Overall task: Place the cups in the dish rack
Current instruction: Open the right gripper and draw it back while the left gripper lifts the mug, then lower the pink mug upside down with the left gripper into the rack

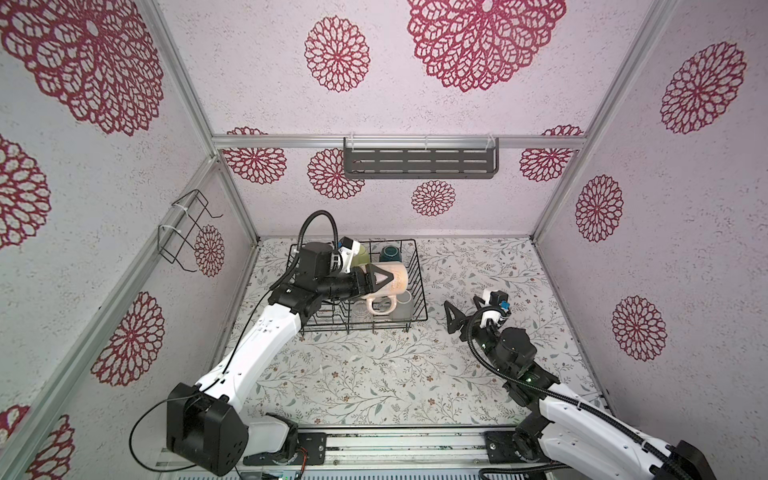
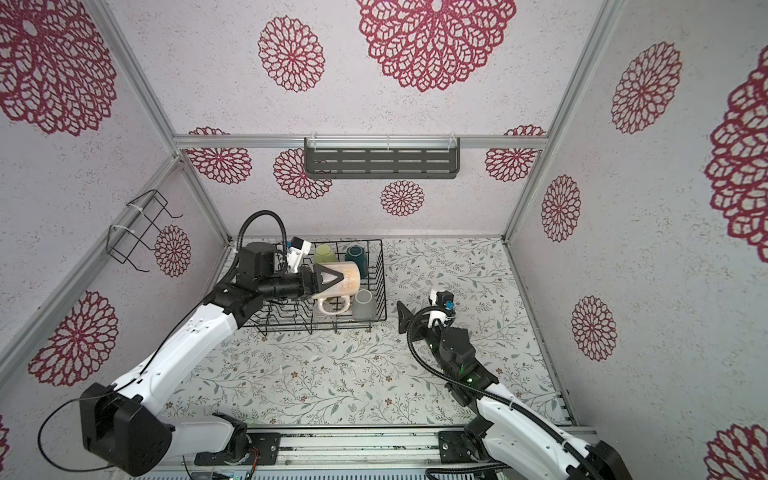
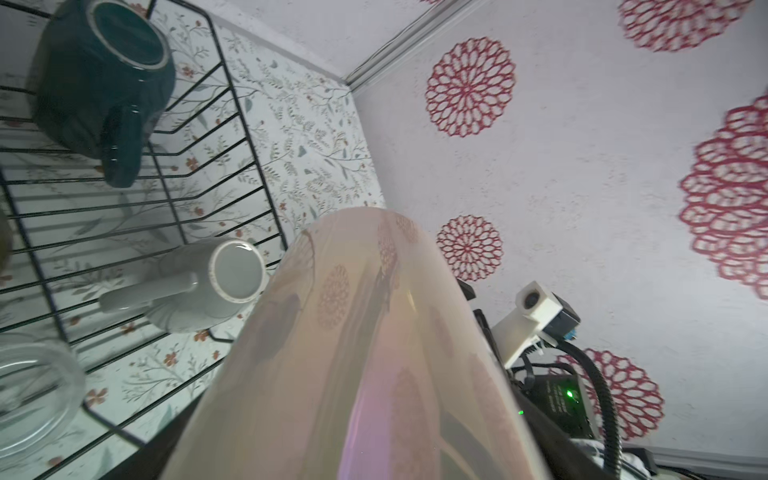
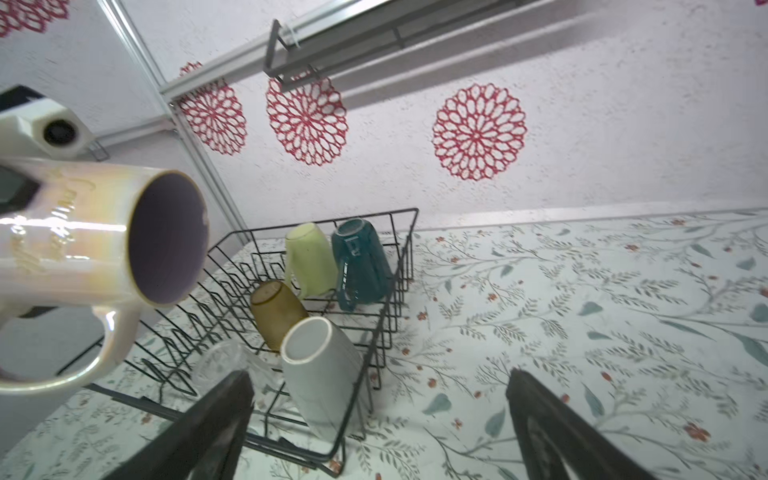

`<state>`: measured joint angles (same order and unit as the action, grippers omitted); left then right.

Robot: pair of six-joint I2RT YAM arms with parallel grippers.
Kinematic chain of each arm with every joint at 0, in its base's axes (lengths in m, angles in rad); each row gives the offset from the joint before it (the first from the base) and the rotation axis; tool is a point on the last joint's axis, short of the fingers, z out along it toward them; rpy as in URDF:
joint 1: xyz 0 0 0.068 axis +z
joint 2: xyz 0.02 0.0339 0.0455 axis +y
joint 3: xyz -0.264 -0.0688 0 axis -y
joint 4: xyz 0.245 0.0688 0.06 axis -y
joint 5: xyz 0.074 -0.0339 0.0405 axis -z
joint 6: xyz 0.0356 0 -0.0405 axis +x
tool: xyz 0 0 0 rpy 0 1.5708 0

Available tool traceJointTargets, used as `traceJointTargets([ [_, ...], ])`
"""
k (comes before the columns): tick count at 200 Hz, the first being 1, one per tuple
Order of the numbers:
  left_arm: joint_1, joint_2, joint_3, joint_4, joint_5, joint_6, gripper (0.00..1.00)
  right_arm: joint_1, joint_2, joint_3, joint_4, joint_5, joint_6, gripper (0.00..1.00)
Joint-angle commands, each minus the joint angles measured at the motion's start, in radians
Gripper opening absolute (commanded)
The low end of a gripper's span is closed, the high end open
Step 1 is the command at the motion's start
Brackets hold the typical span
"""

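Left gripper (image 1: 380, 281) is clamped across the pink mug (image 1: 400, 279) in both top views, its jaws spread wide by the mug's body, with one finger lying on top. The mug hangs above the dish rack (image 1: 419, 286), over its right half. It lies on its side, so its long axis runs level and its mouth points toward the rack's right wall. Right gripper (image 1: 454, 322) stands empty and fully parted just beside that wall, low over the table (image 1: 374, 374). The left arm is therefore the one placed for this move.

From the left wrist, the pink mug (image 3: 365, 353) fills the middle. The grey mug (image 3: 208, 286), dark teal mug (image 3: 99, 83) and clear glass (image 3: 33, 395) sit lower, inside the rack.

From the right wrist, the pink mug's (image 4: 75, 232) lavender mouth faces sideways and its handle hangs down. The yellow-green mug (image 4: 309, 257) and amber tumbler (image 4: 276, 311) share the rack with the others. I judge the coming move to be a wrist turn that brings the mouth down, then a lowering. The spot straight below seems free, though the mug partly hides it.
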<state>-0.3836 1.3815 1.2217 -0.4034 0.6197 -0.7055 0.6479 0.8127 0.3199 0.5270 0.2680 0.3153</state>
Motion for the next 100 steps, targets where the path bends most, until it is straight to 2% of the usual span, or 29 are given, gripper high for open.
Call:
traceJointTargets([
  [1, -0.014, 0.048, 0.127, -0.154, -0.116, 0.136, 0.51, -0.007, -0.041, -0.03, -0.02, 0.068, -0.016, 0.99],
  [41, -0.018, 0.194, 0.344, -0.406, -0.279, 0.283, 0.49, -0.014, -0.081, -0.084, -0.031, 0.06, -0.025, 0.99],
  [78, -0.021, 0.328, 0.499, -0.517, -0.349, 0.371, 0.47, -0.017, -0.097, -0.081, -0.092, 0.054, -0.048, 0.99],
  [100, -0.029, 0.435, 0.612, -0.597, -0.38, 0.43, 0.42, -0.019, -0.12, -0.082, -0.132, 0.064, -0.043, 0.99],
])
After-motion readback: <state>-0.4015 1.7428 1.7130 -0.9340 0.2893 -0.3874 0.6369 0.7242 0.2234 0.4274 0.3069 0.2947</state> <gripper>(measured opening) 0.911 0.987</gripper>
